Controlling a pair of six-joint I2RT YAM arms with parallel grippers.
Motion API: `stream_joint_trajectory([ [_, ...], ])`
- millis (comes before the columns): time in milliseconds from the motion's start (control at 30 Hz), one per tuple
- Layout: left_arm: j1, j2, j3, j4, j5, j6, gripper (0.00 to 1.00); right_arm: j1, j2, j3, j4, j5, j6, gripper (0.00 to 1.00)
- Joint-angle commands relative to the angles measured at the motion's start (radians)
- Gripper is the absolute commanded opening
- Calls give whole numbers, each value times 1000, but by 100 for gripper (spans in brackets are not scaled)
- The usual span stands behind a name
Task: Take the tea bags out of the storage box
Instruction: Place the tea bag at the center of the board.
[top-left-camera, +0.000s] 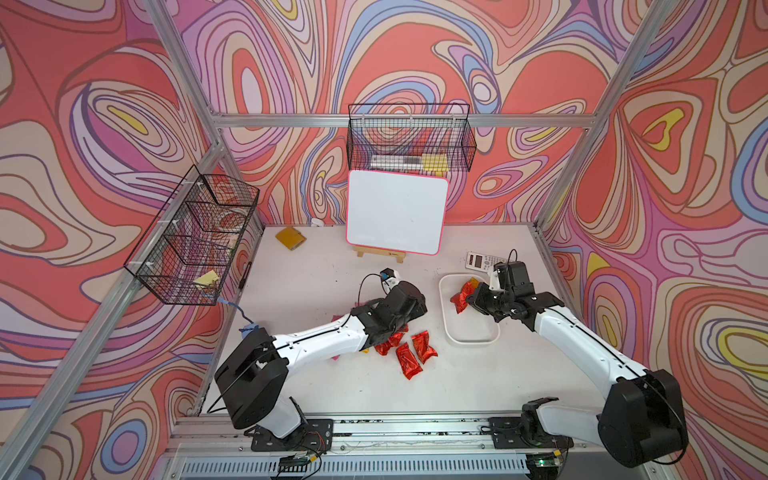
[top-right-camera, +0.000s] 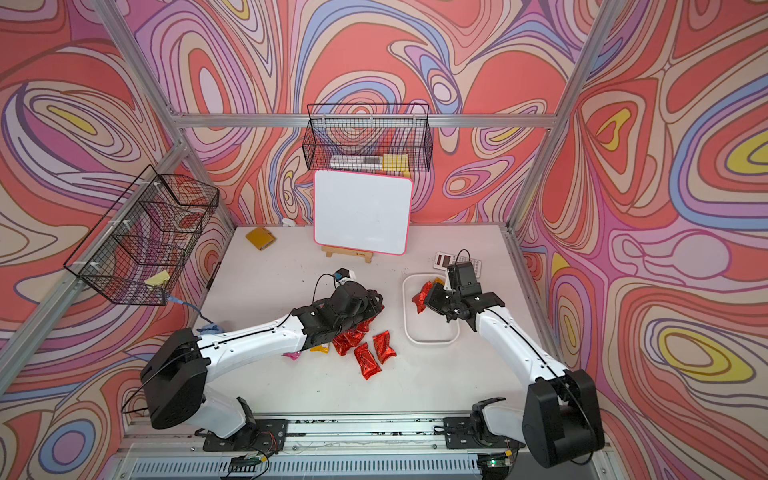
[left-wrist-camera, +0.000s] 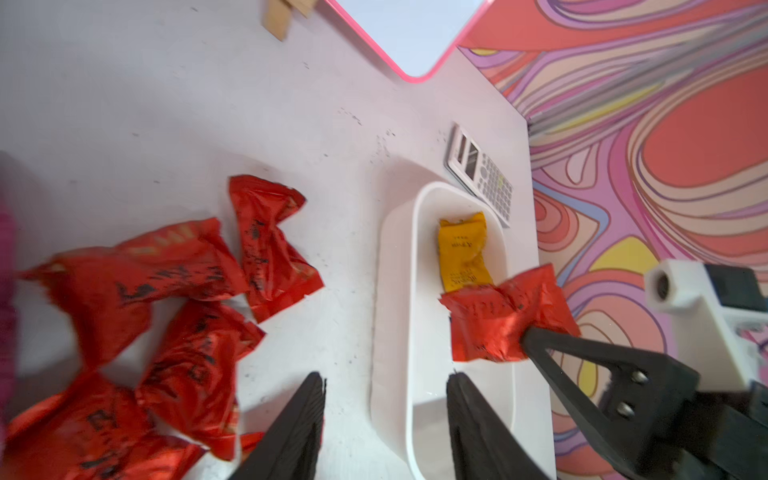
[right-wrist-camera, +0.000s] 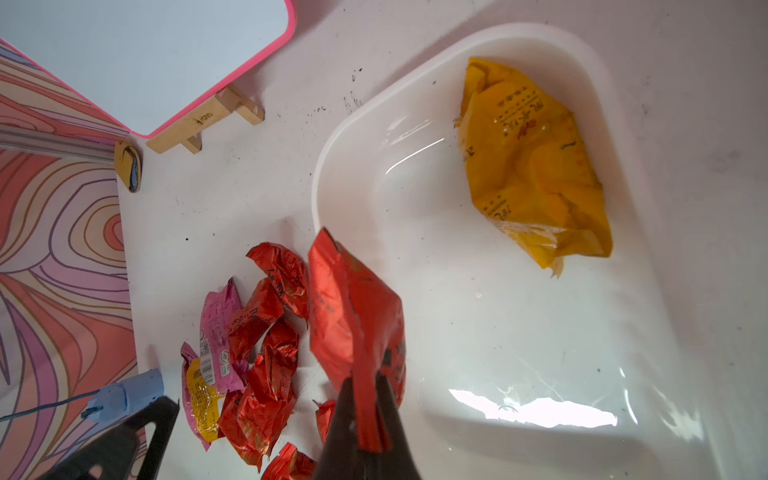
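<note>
The white storage box (top-left-camera: 469, 330) (top-right-camera: 428, 332) lies at the right of the table. My right gripper (right-wrist-camera: 368, 399) (top-left-camera: 471, 297) is shut on a crinkly red tea bag (right-wrist-camera: 353, 316) (left-wrist-camera: 494, 324) and holds it above the box's left side. One orange-yellow tea bag (right-wrist-camera: 536, 166) (left-wrist-camera: 463, 249) lies inside the box at its far end. Several red tea bags (top-left-camera: 409, 349) (left-wrist-camera: 187, 311), with a pink one (right-wrist-camera: 216, 324), lie in a pile on the table left of the box. My left gripper (left-wrist-camera: 386, 378) is open and empty between the pile and the box's rim (left-wrist-camera: 395, 291).
A pink-edged whiteboard (top-left-camera: 397, 212) stands on a wooden easel at the back. A calculator (top-left-camera: 482, 261) lies just behind the box. A flat yellow pad (top-left-camera: 290, 238) sits at the back left. Black wire baskets hang on the left wall (top-left-camera: 199, 241) and back wall (top-left-camera: 411, 139).
</note>
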Motion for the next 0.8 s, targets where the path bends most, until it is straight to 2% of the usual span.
stream_joint_trajectory([
  [0, 33, -50, -62, -107, -108, -62, 52, 45, 29, 70, -91, -35, -51, 0],
  [200, 68, -125, -141, -157, -152, -127, 52, 183, 207, 229, -195, -26, -124, 0],
  [600, 77, -162, -155, -195, -148, -121, 51, 245, 579, 502, -364, 29, -243, 0],
  [667, 77, -164, -157, -195, -140, -115, 51, 250, 611, 523, -376, 38, -253, 4],
  [767, 77, -160, -160, -181, -120, -100, 51, 253, 633, 539, -378, 53, -253, 18],
])
